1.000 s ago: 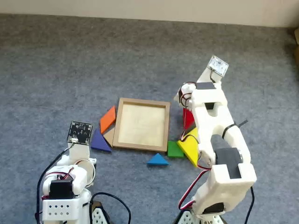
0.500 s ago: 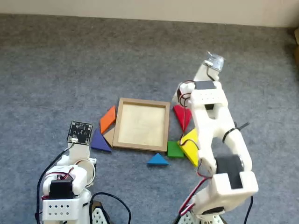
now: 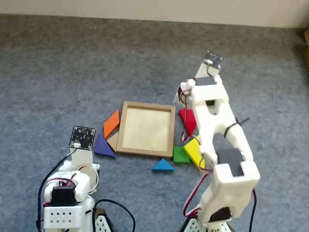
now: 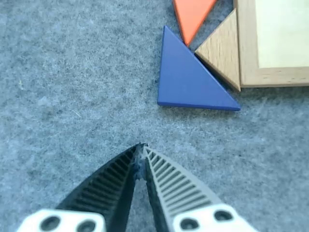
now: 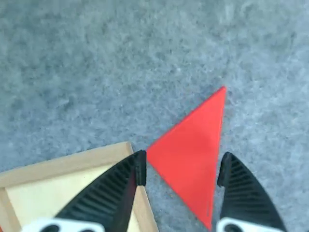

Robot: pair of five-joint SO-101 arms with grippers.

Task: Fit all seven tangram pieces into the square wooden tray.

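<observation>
Down at the left, the left arm (image 3: 67, 188) is sitting low over the grey carpet (image 3: 72, 72), its jaws pressed together on nothing, pointing at a dark blue triangle (image 4: 186, 77) a little ahead of them. That triangle is lying beside a plain wooden triangle (image 3: 113, 141), which is touching the tray's left edge, with an orange piece (image 3: 111, 123) just behind the two. The square wooden tray (image 3: 145, 105) is lying flat in the middle. In front of it a light blue triangle (image 3: 163, 166) is lying apart, and a green square (image 3: 180, 154) is sitting at its near right corner, touching a yellow triangle (image 3: 194, 151). The right arm (image 3: 217, 135) is stretching over these, its jaws standing apart on either side of the red triangle (image 5: 193, 150), just right of the tray.
</observation>
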